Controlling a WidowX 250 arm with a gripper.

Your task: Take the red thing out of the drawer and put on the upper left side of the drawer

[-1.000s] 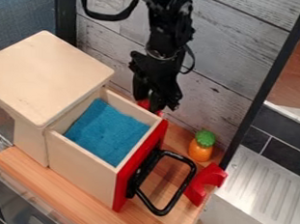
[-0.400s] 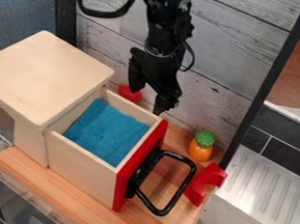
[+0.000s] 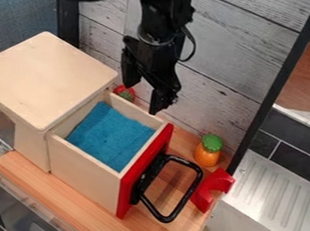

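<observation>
Red thing (image 3: 124, 91) sits partly hidden behind the drawer (image 3: 85, 175).

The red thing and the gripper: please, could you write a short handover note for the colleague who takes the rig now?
Gripper: open, holding nothing, by the drawer's far side.
Red thing: outside the drawer, beyond its far wall, near the wooden box.
Done: it is out and appears to be at the upper left.
To do: probably only move clear.
</observation>
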